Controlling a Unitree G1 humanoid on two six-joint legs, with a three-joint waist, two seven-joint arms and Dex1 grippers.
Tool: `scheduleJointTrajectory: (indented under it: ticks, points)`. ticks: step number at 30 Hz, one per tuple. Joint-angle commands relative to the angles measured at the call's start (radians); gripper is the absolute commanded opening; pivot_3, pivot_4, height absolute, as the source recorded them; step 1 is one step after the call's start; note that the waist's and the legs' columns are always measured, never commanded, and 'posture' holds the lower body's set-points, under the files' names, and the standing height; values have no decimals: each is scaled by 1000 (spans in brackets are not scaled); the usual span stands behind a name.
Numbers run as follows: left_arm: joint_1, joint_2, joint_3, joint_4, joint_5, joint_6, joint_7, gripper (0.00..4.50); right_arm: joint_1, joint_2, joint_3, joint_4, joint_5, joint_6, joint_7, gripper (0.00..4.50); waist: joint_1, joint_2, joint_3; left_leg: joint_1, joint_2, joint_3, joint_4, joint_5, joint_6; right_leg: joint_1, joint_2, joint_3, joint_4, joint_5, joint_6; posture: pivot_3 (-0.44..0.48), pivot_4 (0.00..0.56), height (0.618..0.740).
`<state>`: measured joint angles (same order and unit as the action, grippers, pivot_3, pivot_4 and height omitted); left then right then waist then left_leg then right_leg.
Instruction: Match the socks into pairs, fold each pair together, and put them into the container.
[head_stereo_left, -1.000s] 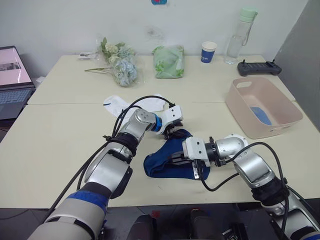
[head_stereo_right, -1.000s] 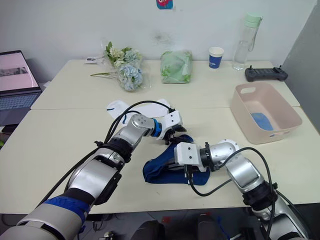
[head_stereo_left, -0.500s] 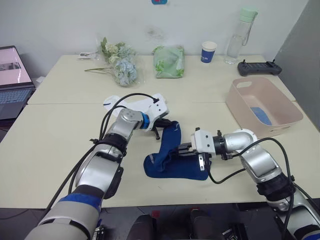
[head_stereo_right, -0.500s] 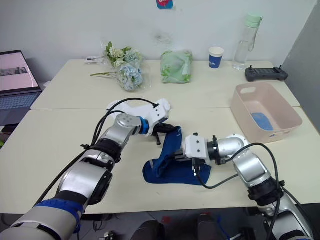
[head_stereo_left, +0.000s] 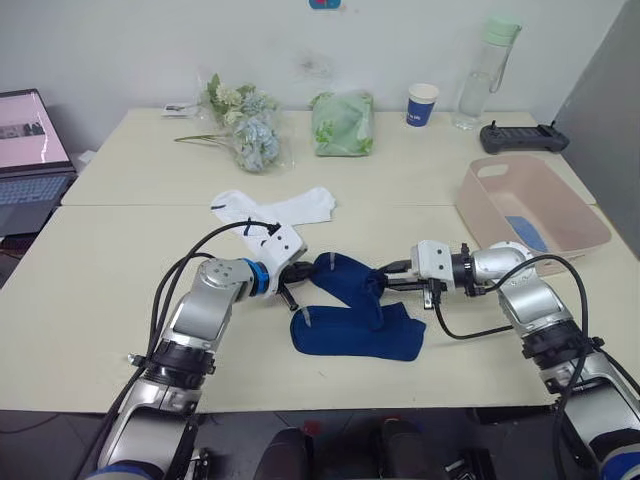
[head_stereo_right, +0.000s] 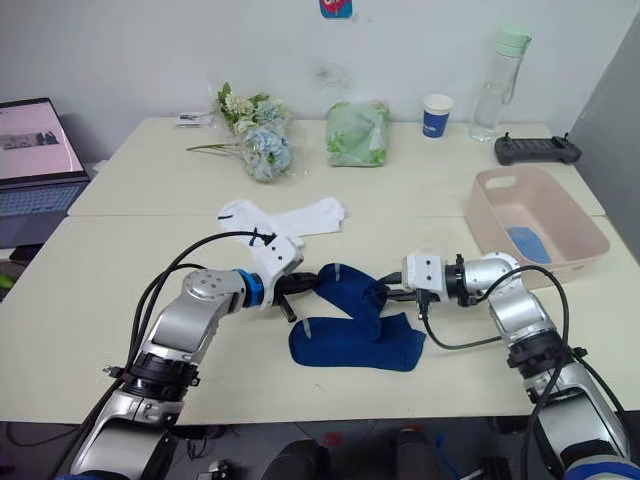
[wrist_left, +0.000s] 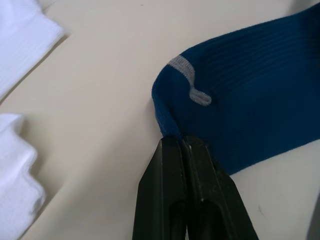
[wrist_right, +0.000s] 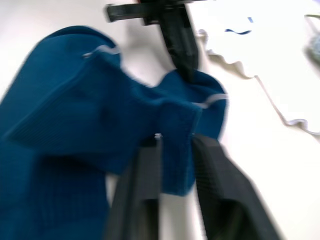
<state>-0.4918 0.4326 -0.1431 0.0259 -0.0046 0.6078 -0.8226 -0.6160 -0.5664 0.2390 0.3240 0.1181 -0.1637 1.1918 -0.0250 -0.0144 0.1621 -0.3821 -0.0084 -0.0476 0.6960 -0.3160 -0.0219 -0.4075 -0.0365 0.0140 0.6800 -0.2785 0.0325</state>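
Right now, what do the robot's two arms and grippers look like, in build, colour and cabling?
Both arms are silver-grey metal with rounded joints, and loose black cables loop along them. The left arm has a bright blue ring at the wrist ahead of a white block; the right arm ends in a similar white block. The left gripper and right gripper each have two slim black fingers.

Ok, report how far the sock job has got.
Done: light blue fabric, seemingly the blue pair, lies in the pink container. In hand: the left pincer pinches one end and the right pincer is letting go of the other end of one navy sock, held above the other navy sock on the table. Left: fold and bin the navy pair, then the white socks lying beyond them.
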Motion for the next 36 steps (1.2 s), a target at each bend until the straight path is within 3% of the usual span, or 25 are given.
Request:
scheduleJointTrajectory:
  ticks: [1,2,12,17,22,25,31,36]
  points:
    - [13,-5,21,-67,-20,29,46,0,16,-41,-98,-43,51,82,-41,2487,1,0,0,0,0,0,0,0,0,0,0,0,0,0,0,0,150,740]
    - [18,-5,21,-72,-22,31,56,0,36,-55,-122,-76,71,148,-58,2821,2,0,0,0,0,0,0,0,0,0,0,0,0,0,0,0,150,740]
    - [55,15,18,-103,-55,30,90,0,319,-115,-320,-558,343,918,-307,2821,8,0,0,0,1,-1,-1,-2,4,0,0,0,1,0,0,0,150,740]
    - [58,25,5,-100,-62,20,89,0,383,-82,-311,-668,368,1149,-462,2821,12,0,0,0,0,0,0,-2,4,0,-1,0,0,0,0,0,150,740]
    - [45,28,-3,-81,-61,8,88,0,396,-20,-310,-720,405,1222,-527,2821,11,0,0,0,0,0,-1,-2,4,0,0,0,0,0,0,0,150,740]
    - [41,29,-4,-76,-62,5,90,0,397,-13,-316,-735,426,1236,-533,2235,13,0,0,0,0,0,-1,-2,4,0,0,0,0,0,0,0,150,740]
    - [45,34,-6,-76,-62,2,92,0,406,-19,-338,-730,481,1269,-521,120,13,0,0,0,0,0,-1,-2,4,1,0,0,0,0,0,0,150,740]
    - [51,37,-5,-87,-62,4,94,0,396,-12,-337,-721,497,1261,-526,52,13,0,0,0,0,0,-1,-2,4,1,0,0,0,0,0,0,150,740]
